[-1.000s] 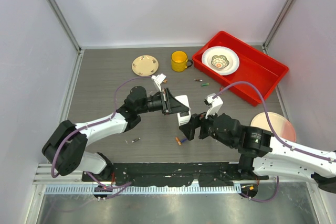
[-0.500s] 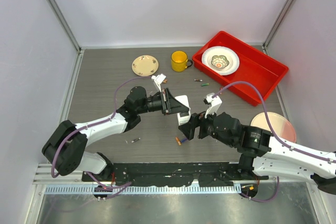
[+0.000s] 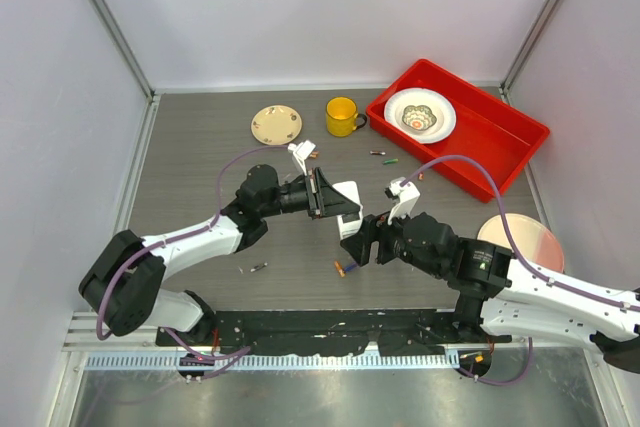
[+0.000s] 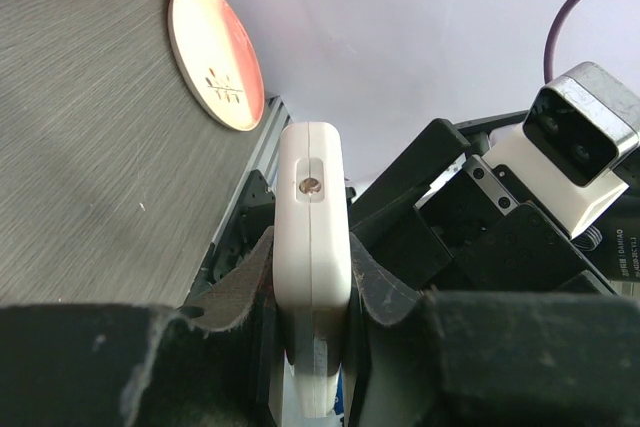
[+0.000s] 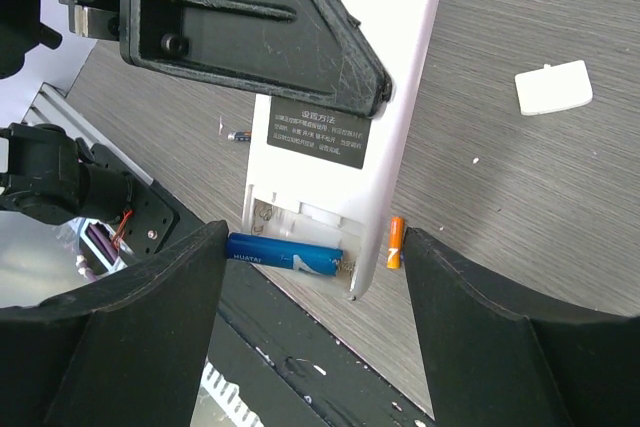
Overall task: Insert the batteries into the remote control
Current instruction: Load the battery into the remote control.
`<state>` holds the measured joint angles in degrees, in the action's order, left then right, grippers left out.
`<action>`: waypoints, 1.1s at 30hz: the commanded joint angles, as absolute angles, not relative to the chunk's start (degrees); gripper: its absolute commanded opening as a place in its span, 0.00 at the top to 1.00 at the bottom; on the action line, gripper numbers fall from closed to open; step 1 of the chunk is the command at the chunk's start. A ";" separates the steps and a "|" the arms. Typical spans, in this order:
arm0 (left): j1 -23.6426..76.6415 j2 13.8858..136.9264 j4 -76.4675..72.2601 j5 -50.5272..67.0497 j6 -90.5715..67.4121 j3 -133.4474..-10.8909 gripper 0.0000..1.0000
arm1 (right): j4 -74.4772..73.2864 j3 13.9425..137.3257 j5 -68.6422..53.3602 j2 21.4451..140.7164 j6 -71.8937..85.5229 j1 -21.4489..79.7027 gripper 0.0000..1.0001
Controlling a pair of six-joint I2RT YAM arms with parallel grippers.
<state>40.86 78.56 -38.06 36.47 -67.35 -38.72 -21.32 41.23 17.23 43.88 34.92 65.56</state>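
Holding the remote control (image 5: 400, 97) over mid-bench in the clenched left gripper (image 3: 322, 194), battery bay (image 5: 300, 222) uncovered, one blue battery (image 5: 285, 257) lying inside, an orange battery (image 5: 395, 242) on the bench just beside. Noted right gripper (image 5: 312, 247) released, fingers straddling the bay end. Read grey label (image 5: 320, 134) on remote back: Chinese print headed "设置方法", smaller lines illegible; logged red tray (image 3: 500, 137) holding a white bowl (image 3: 420, 114).

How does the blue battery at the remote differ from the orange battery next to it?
The blue battery lies across the open compartment of the remote control; the orange battery lies on the table beside the remote. In the right wrist view the blue battery runs sideways, while the orange battery stands nearly upright in the picture. Both are small thin cylinders.
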 commanded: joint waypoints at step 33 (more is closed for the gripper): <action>40.69 75.76 -45.09 35.86 -68.99 -37.71 1.00 | -16.43 38.23 14.33 42.01 36.74 62.40 0.66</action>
<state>40.75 78.19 -40.25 35.14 -67.57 -37.74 -17.52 38.68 14.20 42.59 36.67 62.87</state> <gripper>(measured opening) 0.248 0.578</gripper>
